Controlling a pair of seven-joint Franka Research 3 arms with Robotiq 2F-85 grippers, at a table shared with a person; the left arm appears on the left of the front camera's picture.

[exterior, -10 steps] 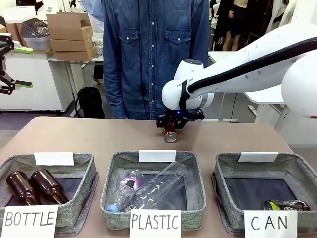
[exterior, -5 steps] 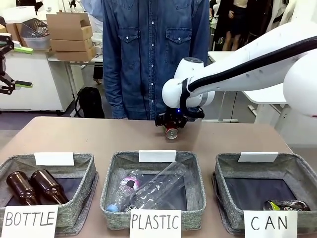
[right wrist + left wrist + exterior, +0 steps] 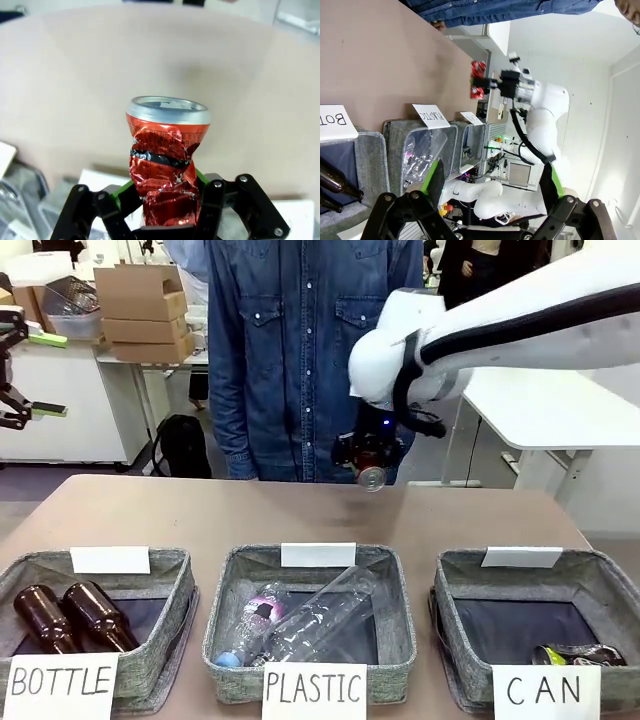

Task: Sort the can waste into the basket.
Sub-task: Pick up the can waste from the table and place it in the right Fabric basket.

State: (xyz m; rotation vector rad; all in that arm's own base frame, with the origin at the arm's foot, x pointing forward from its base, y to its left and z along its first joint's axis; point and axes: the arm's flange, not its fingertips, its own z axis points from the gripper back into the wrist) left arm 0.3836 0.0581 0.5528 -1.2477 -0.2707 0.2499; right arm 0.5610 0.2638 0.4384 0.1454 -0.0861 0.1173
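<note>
My right gripper [image 3: 371,468] is shut on a crushed red can [image 3: 373,476] with silver ends and holds it in the air above the far middle of the table. In the right wrist view the red can [image 3: 167,159] stands pinched between the green pads, silver rim up. The CAN basket [image 3: 590,585] sits at the front right, and a dark can with yellow-green print [image 3: 577,654] lies in its near corner. In the left wrist view my left gripper [image 3: 490,192] is open, off the table's left side, with the red can [image 3: 478,79] far off.
A person in a denim shirt [image 3: 300,350] stands at the far edge. The PLASTIC basket [image 3: 240,580] with clear bottles sits front middle. The BOTTLE basket [image 3: 165,585] with two brown bottles sits front left. Bare tabletop [image 3: 150,515] lies behind the baskets.
My right gripper has lifted the red can off the table and carried it up and slightly right. The left arm and the baskets have not moved.
</note>
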